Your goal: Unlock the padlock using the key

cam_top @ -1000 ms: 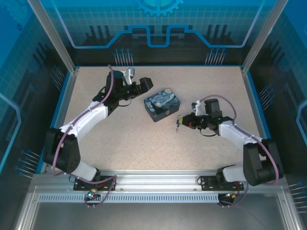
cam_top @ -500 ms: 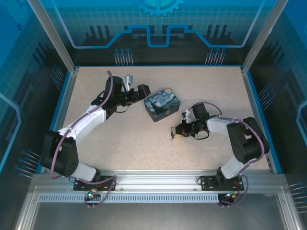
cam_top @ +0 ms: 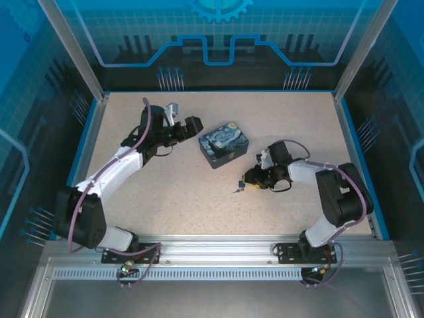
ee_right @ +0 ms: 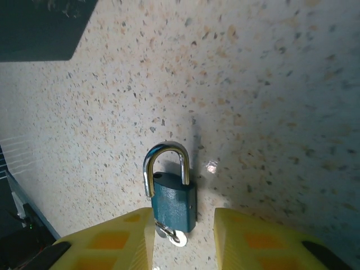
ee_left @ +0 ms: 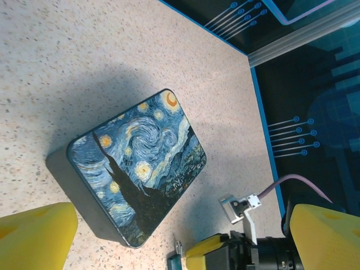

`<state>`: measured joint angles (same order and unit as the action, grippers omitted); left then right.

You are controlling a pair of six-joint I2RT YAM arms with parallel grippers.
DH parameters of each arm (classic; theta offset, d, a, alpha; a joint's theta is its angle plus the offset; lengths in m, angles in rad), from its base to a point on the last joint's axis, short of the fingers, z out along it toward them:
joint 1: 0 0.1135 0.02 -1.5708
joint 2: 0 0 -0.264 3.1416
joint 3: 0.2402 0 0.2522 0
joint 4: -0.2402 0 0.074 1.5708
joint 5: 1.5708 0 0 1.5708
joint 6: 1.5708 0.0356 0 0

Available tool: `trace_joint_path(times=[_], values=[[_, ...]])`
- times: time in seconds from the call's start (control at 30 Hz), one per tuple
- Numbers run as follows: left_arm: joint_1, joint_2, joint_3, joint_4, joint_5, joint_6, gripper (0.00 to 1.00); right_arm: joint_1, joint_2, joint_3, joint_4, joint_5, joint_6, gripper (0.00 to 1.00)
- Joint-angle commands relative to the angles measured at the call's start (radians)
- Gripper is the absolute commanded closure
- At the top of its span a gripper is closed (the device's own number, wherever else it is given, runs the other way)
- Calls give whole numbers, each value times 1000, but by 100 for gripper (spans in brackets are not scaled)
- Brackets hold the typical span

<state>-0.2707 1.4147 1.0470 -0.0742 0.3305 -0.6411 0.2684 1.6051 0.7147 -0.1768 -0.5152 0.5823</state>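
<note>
The padlock (ee_right: 174,202) lies flat on the speckled table, a teal-blue body with a silver shackle. One leg of the shackle looks lifted out of its hole. The key (ee_right: 175,236), a small silvery sliver, sticks out of the padlock's bottom end. My right gripper (ee_right: 183,219) is open, its yellow fingers on either side of the padlock, the left one touching it. From above, the right gripper (cam_top: 247,185) sits low with the padlock (cam_top: 237,189) at its tip. My left gripper (cam_top: 192,126) stands open beside the painted box, holding nothing.
The blue-and-yellow starry-night box (cam_top: 224,144) lies mid-table between the two arms, and is large in the left wrist view (ee_left: 138,169). The box's dark corner (ee_right: 39,28) is near the padlock. Blue walls edge the table.
The right gripper has swung down, lowering the padlock onto the table, where it now lies between open fingers. The left arm has drawn back slightly to the left.
</note>
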Motion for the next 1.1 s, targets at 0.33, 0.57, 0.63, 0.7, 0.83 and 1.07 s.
trace_joint_path(times=[0.33,0.57,0.63,0.7,0.83,1.07], values=[[97,-259,-91,-145,-336,181,1,-118,-421,16,-236,236,-127,36],[124,-388,-151,-181,-630,355,1,-200,-606,66,-278,514,-200,0],[139,-405,-183,-173,-694,396,1,-235,-627,59,-268,579,-224,0],[148,-425,-250,-106,-777,447,1,-283,-638,31,-219,635,-249,0],[150,-444,-470,166,-818,616,1,-307,-629,-92,-12,792,-384,0],[163,-420,-652,373,-805,580,1,-313,-492,-303,484,784,-413,0]])
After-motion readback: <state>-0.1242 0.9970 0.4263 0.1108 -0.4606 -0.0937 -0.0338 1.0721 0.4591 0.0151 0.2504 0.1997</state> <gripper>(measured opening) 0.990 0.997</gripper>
